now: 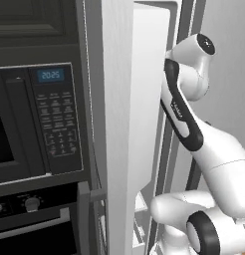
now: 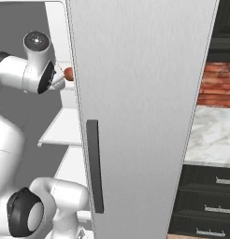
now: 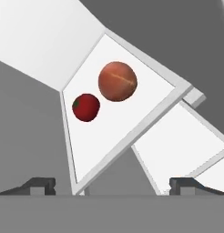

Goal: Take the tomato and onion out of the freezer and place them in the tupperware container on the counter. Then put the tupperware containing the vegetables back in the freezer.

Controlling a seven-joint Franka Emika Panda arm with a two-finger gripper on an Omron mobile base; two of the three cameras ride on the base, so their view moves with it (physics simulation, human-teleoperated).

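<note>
In the hand view a deep-red tomato [image 3: 86,107] and a larger orange-brown onion [image 3: 117,81] rest side by side on a white shelf [image 3: 132,123] inside the freezer [image 2: 140,116]. My gripper [image 3: 113,185] is open, its two dark fingertips [image 3: 41,184] spread wide, some way short of both balls and holding nothing. In the right base view a reddish ball [image 2: 68,73] peeks past the door's edge beside my wrist; which of the two it is I cannot tell. The marble counter [image 2: 215,135] lies to the right. The tupperware container is out of view.
The open freezer door [image 1: 119,124] with its dark handle [image 2: 94,165] stands between the base and the counter. A black oven with keypad [image 1: 55,119] is on the left. More white shelves [image 2: 65,126] sit below. Dark drawers [image 2: 205,205] are under the counter.
</note>
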